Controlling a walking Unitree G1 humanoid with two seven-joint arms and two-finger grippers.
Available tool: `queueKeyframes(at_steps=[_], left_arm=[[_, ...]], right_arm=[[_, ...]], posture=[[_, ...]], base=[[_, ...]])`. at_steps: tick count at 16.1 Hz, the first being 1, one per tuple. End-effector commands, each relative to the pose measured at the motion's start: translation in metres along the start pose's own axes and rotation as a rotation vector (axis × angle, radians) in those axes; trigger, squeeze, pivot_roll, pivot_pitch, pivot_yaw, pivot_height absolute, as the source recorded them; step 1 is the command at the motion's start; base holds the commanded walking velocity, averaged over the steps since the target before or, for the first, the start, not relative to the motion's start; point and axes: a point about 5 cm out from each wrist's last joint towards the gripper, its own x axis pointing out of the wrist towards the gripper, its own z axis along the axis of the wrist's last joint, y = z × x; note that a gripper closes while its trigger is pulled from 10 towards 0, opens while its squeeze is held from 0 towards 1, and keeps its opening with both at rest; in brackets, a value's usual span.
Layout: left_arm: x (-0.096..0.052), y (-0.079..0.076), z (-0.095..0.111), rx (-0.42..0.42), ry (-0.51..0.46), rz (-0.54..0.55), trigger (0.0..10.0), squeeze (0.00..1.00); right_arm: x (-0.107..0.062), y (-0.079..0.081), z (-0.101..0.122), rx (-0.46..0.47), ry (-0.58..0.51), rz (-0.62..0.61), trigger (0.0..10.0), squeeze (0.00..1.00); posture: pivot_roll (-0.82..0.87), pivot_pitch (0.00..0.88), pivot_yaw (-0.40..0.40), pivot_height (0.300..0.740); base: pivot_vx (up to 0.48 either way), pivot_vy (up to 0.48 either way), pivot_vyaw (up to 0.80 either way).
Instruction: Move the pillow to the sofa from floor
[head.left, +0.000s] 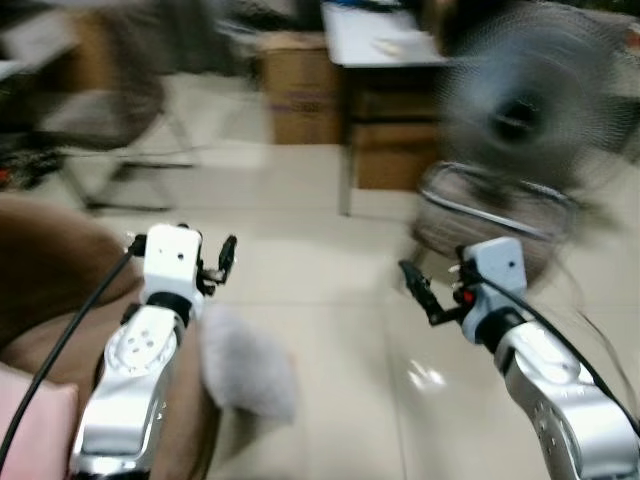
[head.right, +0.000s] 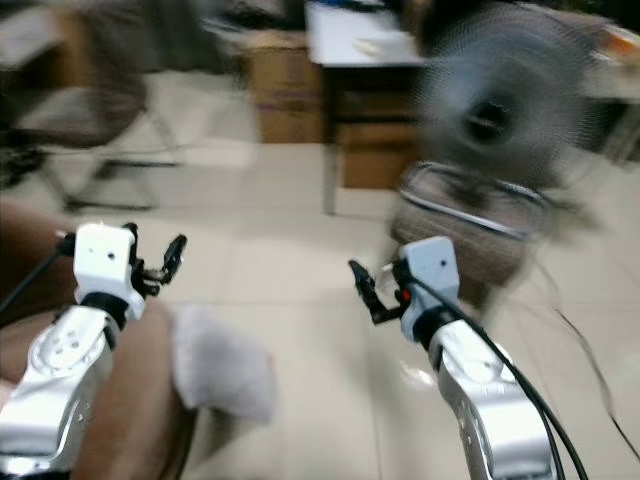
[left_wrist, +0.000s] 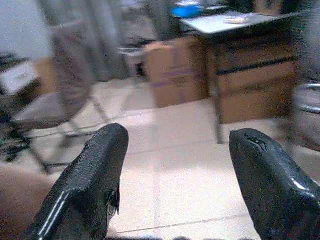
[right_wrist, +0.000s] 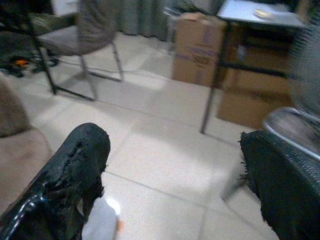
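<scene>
Two end effectors spread, empty: left end effector (head.left: 222, 262) | right end effector (head.left: 420, 290) | pillow (head.left: 248, 365) on floor (head.left: 330, 300)

You see pale tiled floor (head.left: 330, 330) carrying a grey pillow (head.left: 250, 365), cardboard boxes (head.left: 298, 90), a fan (head.left: 525, 110).

pillow (head.left: 248, 368) pale grey, fuzzy | sofa (head.left: 40, 290) brown | floor (head.left: 330, 300) cream tile | boxes (head.left: 300, 85) tan
</scene>
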Motion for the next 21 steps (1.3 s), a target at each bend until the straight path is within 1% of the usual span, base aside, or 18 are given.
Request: queueKeyframes(at_steps=[1, 8, 18, 21], left_arm=[[0.0, 0.007, 0.0, 0.009, 0.003, 0.015, 10.0, 0.15], [0.001, 0.004, 0.001, 0.005, 0.004, -0.004, 10.0, 0.15], [0.002, 0.003, 0.003, 0.006, -0.001, -0.018, 10.0, 0.14], [0.003, -0.001, 0.002, 0.003, 0.001, -0.026, 10.0, 0.14]], right_arm=[[0.001, 0.002, 0.004, 0.033, -0.028, -0.007, 10.0, 0.0], [0.001, -0.011, 0.004, 0.027, -0.036, -0.081, 10.0, 0.0], [0.001, -0.012, 0.003, 0.031, -0.041, -0.097, 10.0, 0.0], [0.001, -0.012, 0.002, 0.031, -0.041, -0.101, 10.0, 0.0]], posture=[[0.01, 0.0, 0.029, 0.74], [0.01, 0.0, 0.034, 0.74], [0.01, 0.0, 0.038, 0.74], [0.01, 0.0, 0.038, 0.74]], base=[[0.337, 0.0, 0.0], [0.334, 0.0, 0.0], [0.323, 0.0, 0.0], [0.317, 0.0, 0.0]])
